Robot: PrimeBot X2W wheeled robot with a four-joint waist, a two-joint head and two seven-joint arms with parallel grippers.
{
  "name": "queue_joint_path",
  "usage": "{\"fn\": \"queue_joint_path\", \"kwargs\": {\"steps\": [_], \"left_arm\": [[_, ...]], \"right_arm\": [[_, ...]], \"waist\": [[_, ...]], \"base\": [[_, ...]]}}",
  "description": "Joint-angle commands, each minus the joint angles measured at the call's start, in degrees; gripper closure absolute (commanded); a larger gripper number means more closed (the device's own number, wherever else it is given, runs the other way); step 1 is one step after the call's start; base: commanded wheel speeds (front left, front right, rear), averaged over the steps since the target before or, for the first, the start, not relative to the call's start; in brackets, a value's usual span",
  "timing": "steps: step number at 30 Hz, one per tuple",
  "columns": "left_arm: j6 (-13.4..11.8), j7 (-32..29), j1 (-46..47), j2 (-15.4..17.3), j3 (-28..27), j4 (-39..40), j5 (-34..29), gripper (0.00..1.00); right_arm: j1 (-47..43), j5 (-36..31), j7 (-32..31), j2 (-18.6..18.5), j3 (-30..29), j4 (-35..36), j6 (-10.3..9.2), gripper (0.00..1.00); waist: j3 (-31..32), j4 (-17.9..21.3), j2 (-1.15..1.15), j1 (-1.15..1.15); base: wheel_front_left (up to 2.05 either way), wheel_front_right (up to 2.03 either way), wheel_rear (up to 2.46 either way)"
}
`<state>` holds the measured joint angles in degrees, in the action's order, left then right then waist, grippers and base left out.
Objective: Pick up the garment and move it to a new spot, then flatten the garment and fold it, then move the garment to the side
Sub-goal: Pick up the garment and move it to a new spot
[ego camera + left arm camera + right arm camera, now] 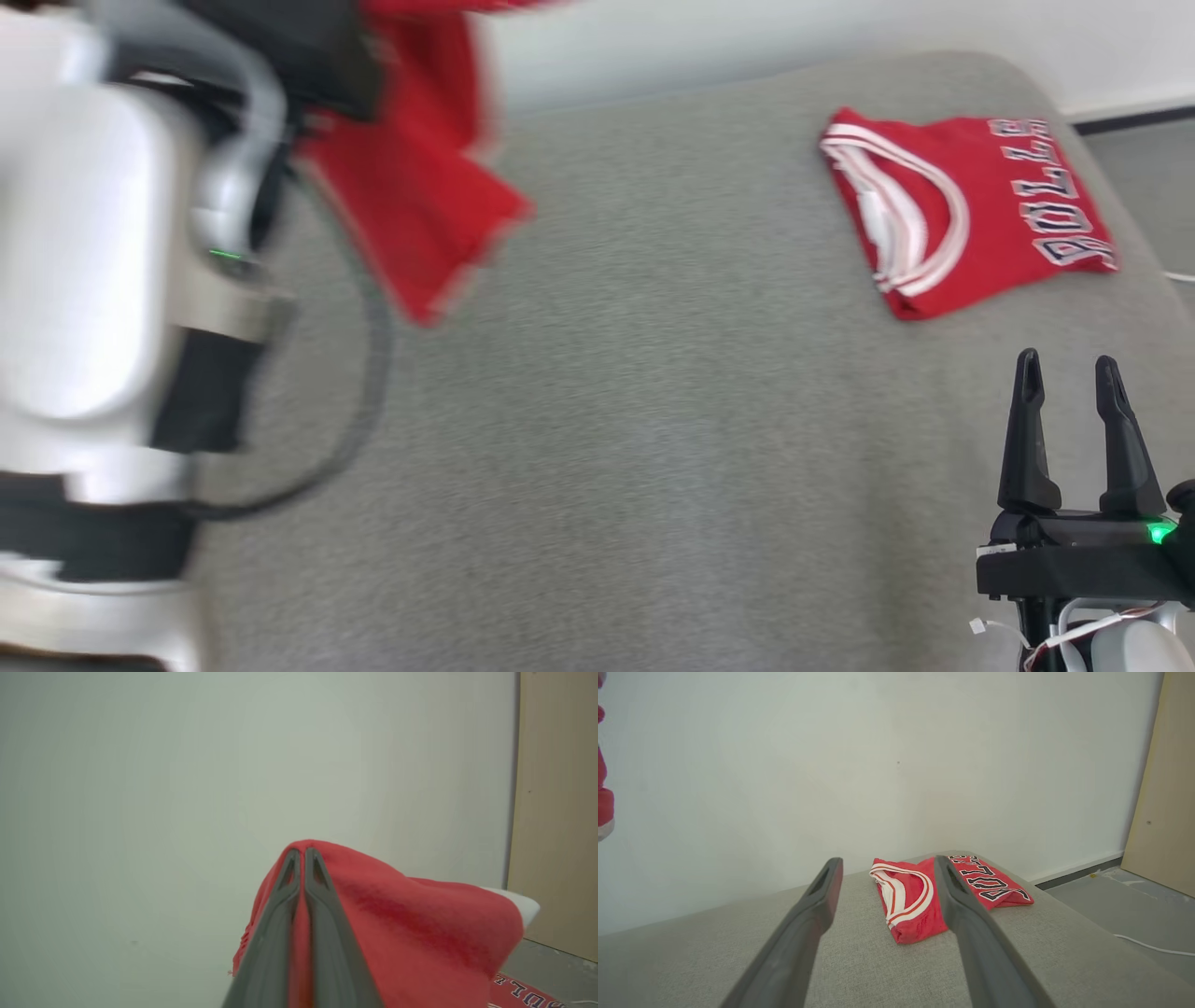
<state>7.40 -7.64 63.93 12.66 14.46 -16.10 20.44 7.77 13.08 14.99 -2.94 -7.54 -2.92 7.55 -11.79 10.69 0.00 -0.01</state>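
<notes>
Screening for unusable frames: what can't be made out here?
Head view: hanging red garment blurred, cut by the top edge; left arm hides the grasp.
Left wrist view: left gripper shut on it; cloth runs off the bottom edge.
Right wrist view: folded jersey lettering partly behind right gripper.

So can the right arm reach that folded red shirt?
Probably yes. The right gripper is open and empty, the folded red shirt lies just ahead of it, and nothing sits on the gray surface between them.
</notes>
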Motion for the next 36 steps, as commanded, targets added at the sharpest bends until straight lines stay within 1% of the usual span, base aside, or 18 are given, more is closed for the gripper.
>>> {"fn": "queue_joint_path", "kwargs": {"steps": [1,3,5,8,10,13,17,20,26,31,32,33,34,36], "left_arm": [[0.0,0.4,-0.7,-2.0,1.2,0.1,0.7,1.0],[-0.2,1.0,-2.3,-4.4,2.6,-0.3,1.2,1.0],[-0.4,1.7,-4.1,-6.0,3.9,-0.7,1.8,1.0],[-1.1,2.9,-7.6,-7.7,5.4,-1.5,3.0,1.0],[-1.2,3.7,-10.6,-8.4,6.7,-2.4,3.5,1.0],[-2.3,5.8,-15.5,-8.7,7.4,-3.9,4.3,1.0],[-3.5,8.9,-22.4,-8.5,7.7,-6.0,4.7,1.0],[-4.3,10.9,-27.4,-7.0,7.1,-6.8,5.0,1.0],[-6.2,15.0,-37.2,-4.6,4.2,-6.2,6.8,1.0],[-7.0,16.7,-42.8,-3.0,3.5,-6.5,7.2,1.0],[-6.9,17.0,-43.3,-2.9,3.6,-6.5,7.1,0.91],[-6.9,17.6,-43.7,-2.7,3.6,-6.4,6.8,0.2],[-6.9,18.0,-44.0,-2.6,3.8,-6.4,6.6,0.0],[-6.7,19.3,-44.3,-2.7,3.7,-6.0,6.4,0.0]], "right_arm": [[-0.8,0.4,0.2,0.1,-0.2,0.0,-0.14,0.0],[-1.0,0.8,0.2,0.1,-0.4,-0.1,-0.14,0.0],[-0.8,1.1,0.2,0.1,-0.4,0.0,-0.14,0.0],[-1.2,1.4,0.2,0.1,-0.9,0.2,-0.14,0.0],[-1.4,1.6,0.2,0.1,-1.2,0.4,-0.14,0.0],[-1.4,1.8,0.2,0.1,-1.8,0.3,-0.14,0.0],[-1.0,1.4,0.2,0.1,-1.9,0.2,-0.14,0.0],[-0.7,0.8,0.2,0.1,-2.0,0.4,-0.14,0.0],[-0.9,-0.1,0.2,0.1,-1.2,0.0,-0.14,0.0],[-0.8,-0.5,0.2,0.1,-0.1,-0.7,-0.14,0.0],[-0.7,-0.5,0.2,0.1,0.1,-0.8,-0.14,0.0],[-0.5,-0.6,0.2,0.1,0.2,-0.9,-0.14,0.0],[-0.4,-0.7,0.2,0.1,0.4,-0.9,-0.14,0.0],[-0.5,-0.9,0.2,0.1,0.8,-0.8,-0.14,0.0]], "waist": [[0.6,3.5,0.0,0.01],[0.5,4.9,0.0,0.01],[0.2,6.1,0.0,0.01],[-0.4,7.0,0.0,0.01],[-0.7,7.1,0.0,0.01],[-1.2,6.4,0.0,0.01],[-1.6,4.5,0.0,0.01],[-1.5,2.5,0.0,0.01],[-0.8,-0.8,0.0,0.01],[-0.3,-2.9,0.0,0.01],[-0.1,-3.1,0.0,0.01],[0.0,-3.4,0.0,0.01],[0.3,-3.7,0.0,0.01],[0.8,-4.2,0.0,0.01]], "base": [[0.0,0.0,0.0],[0.0,0.0,0.0],[0.0,0.0,0.0],[0.0,0.0,0.0],[0.0,0.0,0.0],[0.0,0.0,0.0],[0.0,0.0,0.0],[0.0,0.0,0.0],[0.0,0.0,0.0],[0.0,0.0,0.0],[0.0,0.0,0.0],[0.0,0.0,0.0],[0.0,0.0,0.0],[0.0,0.0,0.0]]}}
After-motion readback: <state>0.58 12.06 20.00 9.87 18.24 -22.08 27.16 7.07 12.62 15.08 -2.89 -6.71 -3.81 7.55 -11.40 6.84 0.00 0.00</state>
